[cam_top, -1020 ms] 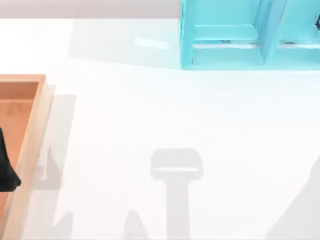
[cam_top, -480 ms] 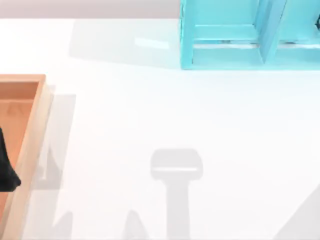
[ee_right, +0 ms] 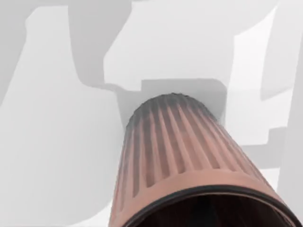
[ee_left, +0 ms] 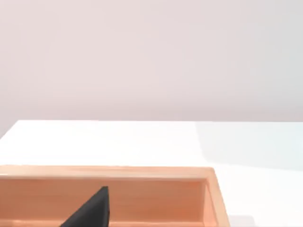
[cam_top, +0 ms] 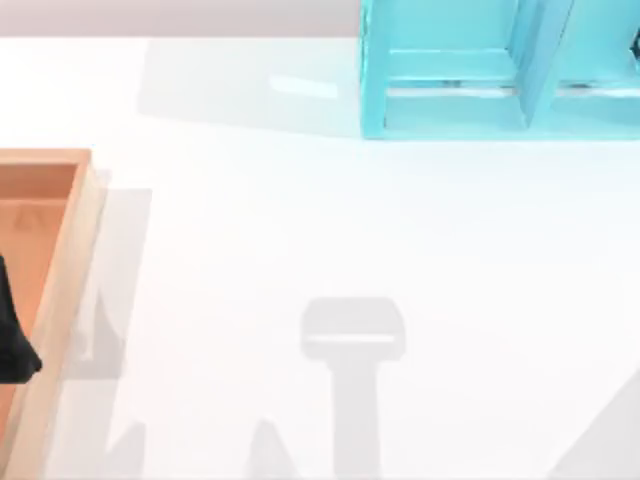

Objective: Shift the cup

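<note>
Cup (ee_right: 189, 161), ribbed, sits close under the right wrist camera above the surface (cam_top: 330, 230); claw states: cannot tell; tray (cam_top: 60, 290) at left edge; shelf (cam_top: 450, 110) at far edge.

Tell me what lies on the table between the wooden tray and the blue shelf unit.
In the top view, only bare white table with shadows lies between the wooden tray and the blue shelf unit.

the cup (ee_right: 184, 156) is terracotta pink with ribs running down its side and a black rim. the table (cam_top: 300, 230) is white, the tray (cam_top: 60, 290) pale orange wood, the shelf (cam_top: 450, 110) bright turquoise.
</note>
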Controlling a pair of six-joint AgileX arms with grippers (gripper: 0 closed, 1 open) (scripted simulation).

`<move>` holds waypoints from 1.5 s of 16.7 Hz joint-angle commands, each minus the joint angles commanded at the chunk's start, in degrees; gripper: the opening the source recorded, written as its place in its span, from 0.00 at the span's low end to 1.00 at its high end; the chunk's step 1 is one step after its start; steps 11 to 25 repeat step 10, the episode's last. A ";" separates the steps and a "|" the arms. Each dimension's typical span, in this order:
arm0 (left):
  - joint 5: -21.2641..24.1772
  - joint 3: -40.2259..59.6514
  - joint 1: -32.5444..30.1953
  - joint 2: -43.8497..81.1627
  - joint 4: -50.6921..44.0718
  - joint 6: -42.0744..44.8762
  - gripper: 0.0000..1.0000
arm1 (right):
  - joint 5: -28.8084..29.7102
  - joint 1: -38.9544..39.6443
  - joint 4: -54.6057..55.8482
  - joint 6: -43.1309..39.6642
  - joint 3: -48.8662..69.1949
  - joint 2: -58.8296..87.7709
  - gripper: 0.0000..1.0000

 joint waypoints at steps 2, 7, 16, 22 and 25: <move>0.00 0.00 0.00 0.00 0.00 0.00 1.00 | 0.00 0.00 0.00 0.00 0.00 0.00 0.83; 0.00 0.00 0.00 0.00 0.00 0.00 1.00 | 0.00 0.00 0.00 0.00 0.00 0.00 1.00; 0.00 0.00 0.00 0.00 0.00 0.00 1.00 | 0.00 0.00 0.00 0.00 0.00 0.00 1.00; 0.00 0.00 0.00 0.00 0.00 0.00 1.00 | 0.00 0.00 0.00 0.00 0.00 0.00 1.00; 0.00 0.00 0.00 0.00 0.00 0.00 1.00 | 0.00 0.00 0.00 0.00 0.00 0.00 1.00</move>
